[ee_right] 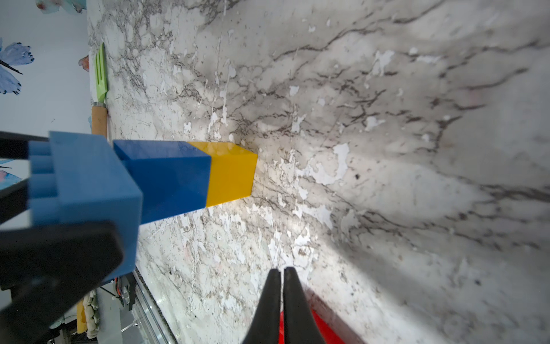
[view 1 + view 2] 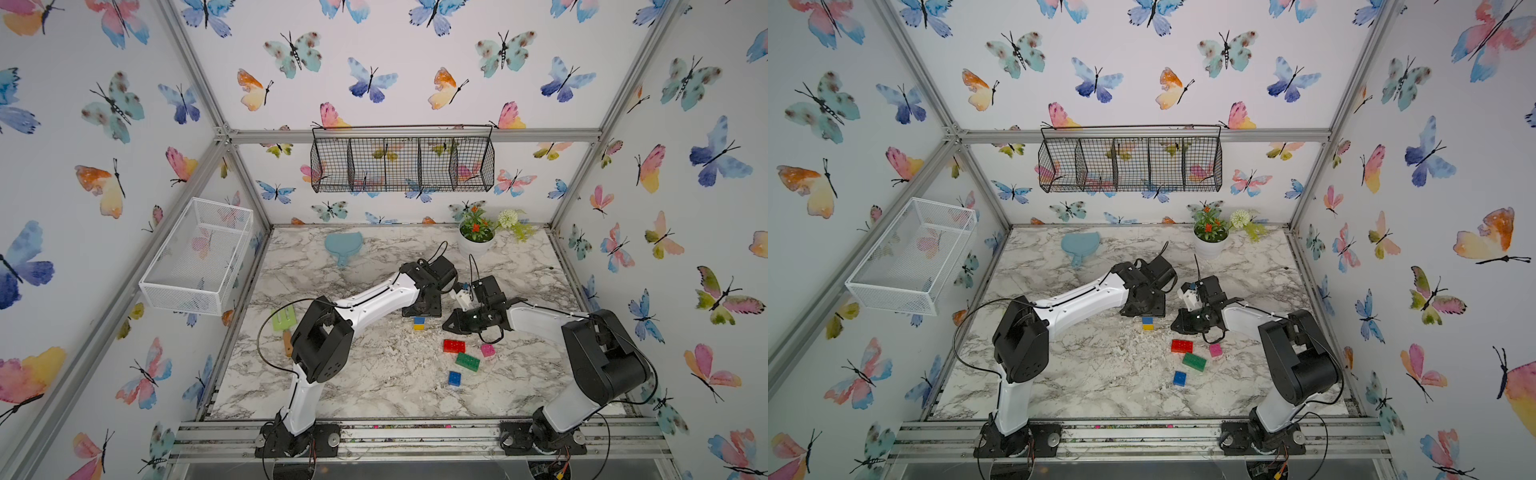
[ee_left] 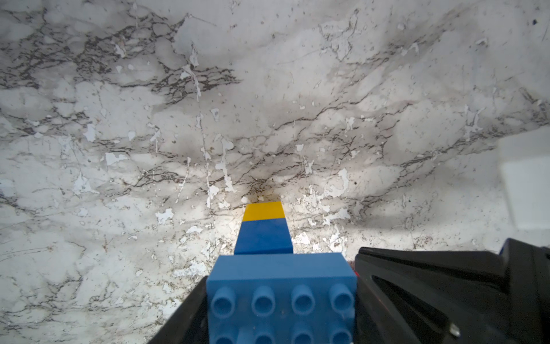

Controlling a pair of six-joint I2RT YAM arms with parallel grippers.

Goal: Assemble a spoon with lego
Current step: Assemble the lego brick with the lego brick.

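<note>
Running along the near edge, an aluminium rail bounds the scuffed marble-patterned tabletop. On it lie a small blue studded brick, long green brick, long red brick and short pink brick. Beyond, at centre, the part-built spoon, a yellow-and-blue stem, stands upright. Farther: pale-teal flat paddle, white pot of flowers, black wire basket, butterfly-papered walls. Only the wrist views show the left gripper clamped on a long light-blue brick capping the stem, and the right gripper pinched shut, empty, beside the red brick.
</note>
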